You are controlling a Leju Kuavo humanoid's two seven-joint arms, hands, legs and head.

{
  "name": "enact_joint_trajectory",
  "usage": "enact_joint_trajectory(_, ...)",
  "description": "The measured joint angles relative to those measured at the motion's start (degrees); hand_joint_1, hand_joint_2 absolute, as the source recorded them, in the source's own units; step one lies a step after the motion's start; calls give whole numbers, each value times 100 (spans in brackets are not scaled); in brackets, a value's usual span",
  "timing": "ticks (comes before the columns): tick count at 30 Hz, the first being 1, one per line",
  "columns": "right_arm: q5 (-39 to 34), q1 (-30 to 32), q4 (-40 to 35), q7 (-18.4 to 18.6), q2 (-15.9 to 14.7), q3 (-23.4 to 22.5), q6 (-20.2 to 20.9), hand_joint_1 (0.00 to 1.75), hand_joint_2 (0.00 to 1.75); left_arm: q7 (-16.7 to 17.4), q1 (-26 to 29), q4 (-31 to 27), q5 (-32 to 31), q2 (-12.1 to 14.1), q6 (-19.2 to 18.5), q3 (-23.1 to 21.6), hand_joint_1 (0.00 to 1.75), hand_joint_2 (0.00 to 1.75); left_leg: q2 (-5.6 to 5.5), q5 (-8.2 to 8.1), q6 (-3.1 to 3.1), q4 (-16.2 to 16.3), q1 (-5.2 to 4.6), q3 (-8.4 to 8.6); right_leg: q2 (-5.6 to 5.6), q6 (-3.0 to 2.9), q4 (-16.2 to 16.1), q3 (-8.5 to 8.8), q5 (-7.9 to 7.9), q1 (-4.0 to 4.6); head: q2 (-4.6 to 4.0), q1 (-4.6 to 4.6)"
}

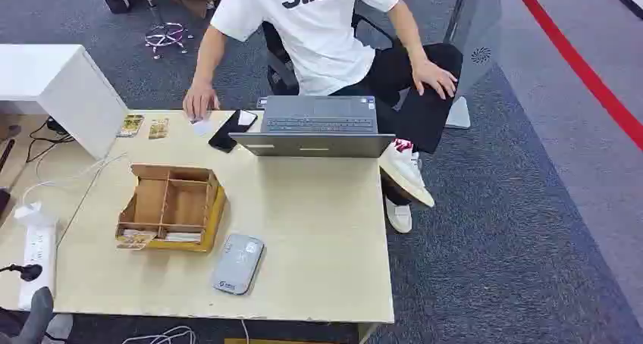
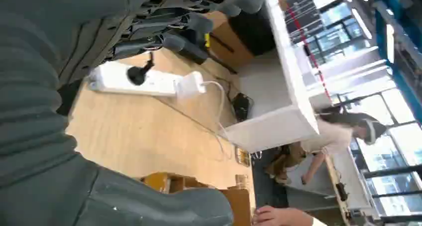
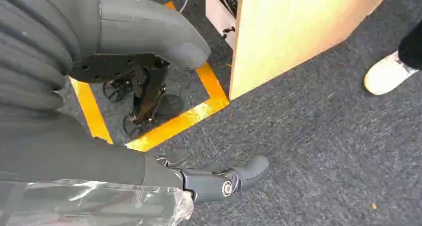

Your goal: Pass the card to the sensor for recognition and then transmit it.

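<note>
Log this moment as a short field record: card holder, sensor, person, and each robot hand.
card holder: wooden compartment box on the table, cards lying at its near edge
sensor: grey reader flat on the table beside the box
person: seated behind the laptop, one hand on the table's far edge
left robot hand: empty, above the power strip
right robot hand: empty, hanging over carpet

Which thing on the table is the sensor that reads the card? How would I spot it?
Find the pale wooden table and its near edge, opposite the laptop. Just to the right of the wooden compartment box lies the sensor, a flat grey slab with rounded corners. The box beside it is brown with walls and dividers; the sensor is smooth, grey and low.
</note>
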Motion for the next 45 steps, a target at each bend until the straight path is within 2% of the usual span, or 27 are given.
enact_joint_trajectory(8,256,9,-79,-44,31,-26,136,0,175,482,-582,-54,-1467,651,-181,-398,0,175,3,4,-2,0,1,1,2,-5,0,-1,3,1,0,0)
enact_joint_trajectory(15,507,-62,-74,-98,52,-140,297,0,175,846,-1253,92,-2428,1237,-374,-872,0,175,3,7,-5,0,1,2,2,-6,0,-1,5,1,0,0)
enact_joint_trajectory(27,952,-294,66,-223,83,-360,595,0,175,1440,-2422,739,-4055,2198,-723,-1798,0,175,7,10,-10,0,1,3,12,-8,3,-6,7,2,0,-4)
enact_joint_trajectory(39,1368,-554,297,-378,122,-632,931,0,175,2050,-3514,1406,-5750,3177,-918,-2706,0,175,10,12,-11,0,2,2,16,-9,7,-9,8,3,0,-4)
enact_joint_trajectory(40,1403,-569,313,-387,122,-654,962,0,175,2103,-3607,1465,-5903,3252,-933,-2783,79,175,9,12,-12,0,3,2,15,-9,8,-9,8,3,0,-2)
enact_joint_trajectory(41,1429,-592,326,-393,122,-678,995,0,175,2164,-3691,1517,-6054,3351,-949,-2848,175,175,10,12,-12,0,2,2,15,-9,8,-9,8,3,0,-2)
enact_joint_trajectory(45,1556,-690,424,-433,122,-776,1108,0,175,2358,-3980,1749,-6636,3668,-1019,-3062,175,175,13,13,-12,0,3,2,19,-10,10,-10,9,4,0,-2)
